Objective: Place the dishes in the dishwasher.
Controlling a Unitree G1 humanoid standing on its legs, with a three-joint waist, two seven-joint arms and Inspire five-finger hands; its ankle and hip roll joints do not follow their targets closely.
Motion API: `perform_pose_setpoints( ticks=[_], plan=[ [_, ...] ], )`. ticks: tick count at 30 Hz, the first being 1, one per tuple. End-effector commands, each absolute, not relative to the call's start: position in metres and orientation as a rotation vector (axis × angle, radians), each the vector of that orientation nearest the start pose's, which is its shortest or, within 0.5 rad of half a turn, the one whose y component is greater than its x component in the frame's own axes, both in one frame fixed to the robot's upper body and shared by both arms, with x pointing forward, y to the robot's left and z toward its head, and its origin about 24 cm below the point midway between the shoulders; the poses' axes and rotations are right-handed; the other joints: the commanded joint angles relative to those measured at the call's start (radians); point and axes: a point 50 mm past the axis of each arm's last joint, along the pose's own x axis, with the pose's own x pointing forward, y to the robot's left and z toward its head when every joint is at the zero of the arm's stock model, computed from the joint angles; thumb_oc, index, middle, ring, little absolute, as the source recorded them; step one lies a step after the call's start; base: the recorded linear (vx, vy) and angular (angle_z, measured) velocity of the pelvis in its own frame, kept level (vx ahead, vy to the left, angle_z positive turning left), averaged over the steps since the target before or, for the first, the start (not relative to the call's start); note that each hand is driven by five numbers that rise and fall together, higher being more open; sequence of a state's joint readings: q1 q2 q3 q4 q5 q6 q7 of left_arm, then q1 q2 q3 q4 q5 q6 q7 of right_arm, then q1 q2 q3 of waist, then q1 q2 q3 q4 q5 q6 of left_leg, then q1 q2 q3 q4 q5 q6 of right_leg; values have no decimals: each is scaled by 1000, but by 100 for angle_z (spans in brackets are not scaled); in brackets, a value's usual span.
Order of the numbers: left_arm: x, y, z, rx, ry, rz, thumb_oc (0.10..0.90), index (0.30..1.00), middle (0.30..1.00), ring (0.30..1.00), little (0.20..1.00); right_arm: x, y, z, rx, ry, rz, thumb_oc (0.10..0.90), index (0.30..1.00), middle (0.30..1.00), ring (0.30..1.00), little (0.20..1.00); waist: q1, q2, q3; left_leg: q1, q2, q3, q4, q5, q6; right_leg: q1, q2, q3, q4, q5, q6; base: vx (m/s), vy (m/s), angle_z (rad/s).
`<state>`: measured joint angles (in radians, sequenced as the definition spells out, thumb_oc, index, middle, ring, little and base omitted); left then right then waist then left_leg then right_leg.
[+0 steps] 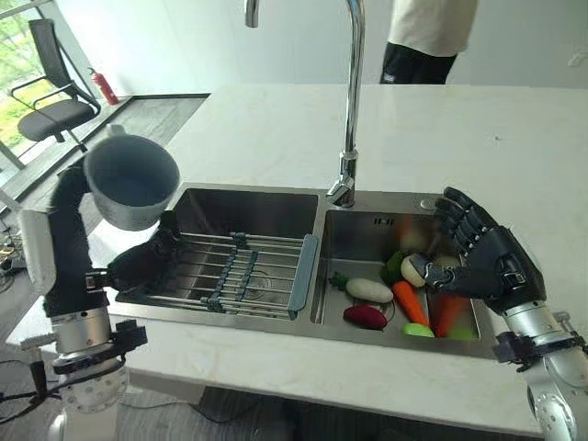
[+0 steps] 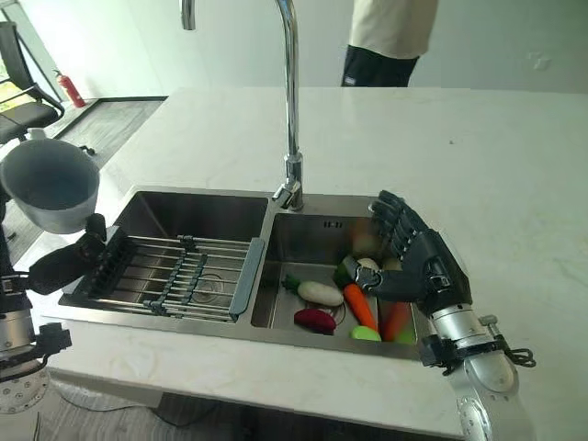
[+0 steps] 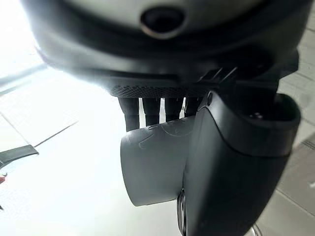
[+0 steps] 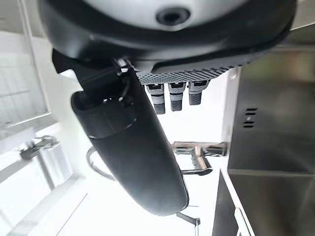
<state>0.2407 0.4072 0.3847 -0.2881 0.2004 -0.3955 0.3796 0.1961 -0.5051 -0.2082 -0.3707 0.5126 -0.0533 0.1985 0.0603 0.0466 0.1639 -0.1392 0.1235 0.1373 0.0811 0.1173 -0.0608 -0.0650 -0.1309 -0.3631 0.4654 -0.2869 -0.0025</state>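
Left eye view shows the task's thing, a grey cup (image 1: pixel 131 180), raised above the counter's left edge, beside the left basin of the sink (image 1: pixel 188 303) and tilted so its open mouth faces the camera. It is plain grey, smooth and round, with a darker inside. The left arm stands upright at the view's left, and the left hand (image 3: pixel 236 162) carries the cup at its top; in the left wrist view the fingers (image 3: pixel 150 110) are curled round the cup's wall with the thumb against its side, a closed grasp.

The right hand (image 1: pixel 487 262) hangs over the right basin, palm turned inward, its fingers (image 1: pixel 464 220) loosely spread and only slightly bent, holding nothing.

Below it lie toy vegetables: a carrot (image 1: pixel 407 301), a white radish (image 1: pixel 369 289) and a dark red piece (image 1: pixel 365 317). A wire rack (image 1: pixel 225 271) spans the left basin. A tall tap (image 1: pixel 351 101) rises between the basins. A person (image 1: pixel 427 41) stands behind the white counter (image 1: pixel 276 129), and an office chair (image 1: pixel 50 87) stands at the far left.
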Motion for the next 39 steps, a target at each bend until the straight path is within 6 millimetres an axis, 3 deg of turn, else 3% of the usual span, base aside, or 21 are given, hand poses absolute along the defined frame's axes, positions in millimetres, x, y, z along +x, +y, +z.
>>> perform_pose_setpoints(
  ticks=[1,3,4,5,8,11,12,14,16,19,24,25,26,28,29,30,31,34,39],
  plan=[
    [169,274,196,635,-928,542,400,300,300,300,300,206,-231,183,-44,-645,139,800,900,900,900,900,-20,-37,-28,-7,71,25,219,-273,-87,27,-2,50,-165,13,92,-186,-218,34],
    [166,271,197,594,-960,548,400,300,300,300,300,206,-228,189,-58,-677,150,800,900,900,900,900,-6,-32,-9,11,59,40,219,-291,-80,31,1,35,-165,-2,91,-281,-131,50],
    [166,268,201,524,-1010,548,400,300,300,300,300,205,-231,197,-45,-724,184,800,900,900,900,900,-8,-54,2,77,33,161,219,-289,-43,17,-49,-15,-165,27,92,-305,-66,47],
    [167,268,201,523,-1011,548,400,300,300,300,300,206,-231,197,-45,-726,185,800,900,900,900,900,-8,-55,4,78,31,161,219,-289,-42,18,-51,-15,-165,27,93,-325,-80,57],
    [174,260,208,438,-1078,508,400,300,300,300,300,206,-234,207,-82,-800,144,800,900,900,900,900,-31,-87,15,178,7,276,219,-330,-14,24,-111,-73,-165,52,103,-211,6,107],
    [178,254,212,355,-1140,457,400,300,300,300,300,207,-239,210,-86,-826,92,800,900,900,900,900,-82,-95,22,276,83,454,219,-284,-32,30,-151,-168,-165,84,100,-349,142,142],
    [180,253,213,330,-1157,446,400,300,300,300,300,206,-240,210,-91,-828,79,800,900,900,900,900,-97,-94,23,299,106,499,219,-295,-36,32,-163,-197,-165,98,98,-322,209,195],
    [183,251,213,318,-1169,426,400,300,300,300,300,205,-241,208,-95,-834,76,800,900,900,900,900,-112,-86,30,305,114,524,219,-354,-26,33,-181,-240,-165,137,115,-294,269,195],
    [183,251,213,310,-1173,418,400,300,300,300,300,205,-241,207,-95,-833,72,800,900,900,900,900,-107,-82,31,306,110,512,219,-382,-21,29,-194,-261,-165,165,130,-177,249,159],
    [180,253,213,303,-1155,403,400,300,300,300,300,205,-239,200,-75,-813,63,800,900,900,900,900,-77,-70,32,260,68,423,219,-433,-18,19,-232,-294,-165,234,190,-172,352,151],
    [179,253,214,342,-1133,437,400,300,300,300,300,203,-224,184,-42,-768,106,800,900,900,900,900,-25,-68,33,187,-13,277,219,-459,13,14,-290,-333,-165,305,204,-60,366,82],
    [181,252,215,354,-1129,438,400,300,300,300,300,204,-223,184,-36,-766,112,800,900,900,900,900,-27,-68,33,180,-21,252,219,-458,18,9,-279,-311,-165,294,202,42,224,53],
    [184,249,216,361,-1127,421,400,300,300,300,300,204,-223,183,-37,-760,102,800,900,900,900,900,-46,-67,36,169,-37,192,219,-459,26,-15,-223,-214,-165,254,195,59,67,38],
    [186,249,216,362,-1127,421,400,300,300,300,300,205,-222,183,-38,-759,102,800,900,900,900,900,-53,-67,35,160,-40,176,219,-454,28,-25,-206,-193,-165,243,187,56,2,100],
    [194,243,217,337,-1126,380,400,300,300,300,300,205,-227,181,-56,-743,62,800,900,900,900,900,-116,-72,38,127,-71,83,219,-429,51,-78,-84,31,-165,185,161,113,-15,144],
    [200,238,216,330,-1125,357,400,300,300,300,300,205,-231,182,-68,-734,52,800,900,900,900,900,-146,-75,33,111,-82,43,219,-424,58,-87,-42,148,-165,167,158,102,-56,189],
    [204,233,216,338,-1128,361,400,300,300,300,300,205,-233,182,-65,-734,68,800,900,900,900,900,-158,-82,34,98,-86,30,219,-414,61,-87,-28,190,-165,174,163,33,-86,226],
    [207,229,216,329,-1134,371,400,300,300,300,300,206,-233,185,-55,-745,93,800,900,900,900,900,-133,-87,32,81,-76,33,219,-407,49,-75,-43,168,-165,155,170,-45,-133,195],
    [206,232,215,325,-1119,391,400,300,300,300,300,215,-223,192,-49,-778,111,800,900,900,900,900,-89,-82,40,81,-69,18,219,-403,41,-56,-50,130,-165,140,171,-25,-175,27]
  ],
)
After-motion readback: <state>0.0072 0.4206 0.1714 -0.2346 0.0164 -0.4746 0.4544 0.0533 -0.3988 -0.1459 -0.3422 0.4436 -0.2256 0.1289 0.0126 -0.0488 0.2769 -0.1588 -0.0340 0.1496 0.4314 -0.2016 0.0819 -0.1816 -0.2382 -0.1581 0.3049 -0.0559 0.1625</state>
